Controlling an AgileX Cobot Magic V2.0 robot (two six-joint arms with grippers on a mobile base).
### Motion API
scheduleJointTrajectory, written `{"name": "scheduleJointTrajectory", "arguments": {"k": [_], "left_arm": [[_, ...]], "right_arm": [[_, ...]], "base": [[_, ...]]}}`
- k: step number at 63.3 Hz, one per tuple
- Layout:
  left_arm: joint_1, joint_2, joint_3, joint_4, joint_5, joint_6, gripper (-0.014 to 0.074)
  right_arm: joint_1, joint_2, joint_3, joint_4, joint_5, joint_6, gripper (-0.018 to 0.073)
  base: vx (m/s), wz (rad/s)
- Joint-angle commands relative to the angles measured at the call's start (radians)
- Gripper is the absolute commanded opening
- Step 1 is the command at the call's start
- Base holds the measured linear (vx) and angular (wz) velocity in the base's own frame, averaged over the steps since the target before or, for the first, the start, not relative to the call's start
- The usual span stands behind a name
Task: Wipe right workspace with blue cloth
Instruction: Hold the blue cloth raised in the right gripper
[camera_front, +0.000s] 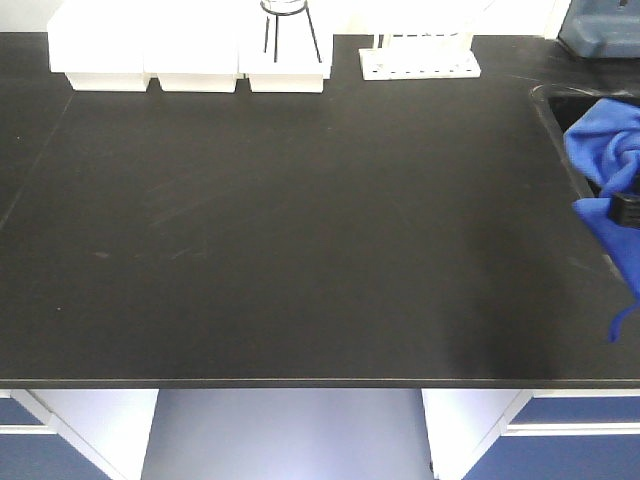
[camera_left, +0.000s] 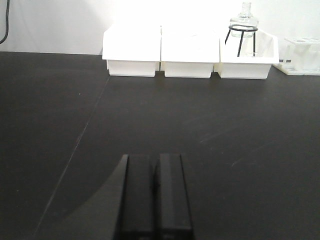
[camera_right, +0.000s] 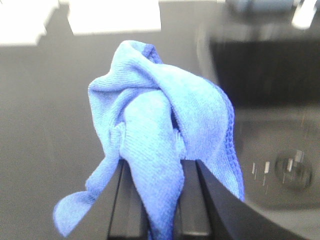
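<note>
The blue cloth (camera_front: 605, 150) hangs bunched at the right edge of the black worktop (camera_front: 300, 220), over the rim of the sink. My right gripper (camera_front: 625, 210) is shut on it, and a tail of cloth dangles below the fingers. In the right wrist view the cloth (camera_right: 160, 125) is pinched between the two black fingers (camera_right: 127, 200) and held above the worktop beside the sink. My left gripper (camera_left: 154, 165) is shut and empty, well above the level of the worktop. It does not show in the front view.
Three white bins (camera_front: 190, 55) and a glass flask on a black stand (camera_left: 243, 27) line the back edge. A white test-tube rack (camera_front: 420, 60) stands to their right. A sink (camera_right: 270, 125) with a drain lies at the far right.
</note>
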Motion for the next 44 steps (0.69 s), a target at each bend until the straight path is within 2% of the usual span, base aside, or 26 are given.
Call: {"name": "scheduleJointTrajectory", "arguments": {"k": [1, 21, 44], "left_arm": [[0.005, -0.016, 0.030, 0.001, -0.079, -0.008, -0.0006], [0.005, -0.016, 0.030, 0.001, -0.079, -0.008, -0.0006], [0.005, -0.016, 0.030, 0.001, -0.079, -0.008, -0.0006]], "right_arm": [[-0.005, -0.069, -0.027, -0.001, -0.028, -0.010, -0.0008], [-0.005, -0.193, -0.027, -0.001, 0.124, -0.010, -0.0008], [-0.005, -0.200, -0.027, -0.001, 0.145, -0.010, -0.0008]], "base": [[0.00, 0.00], [0.00, 0.00], [0.00, 0.00]]}}
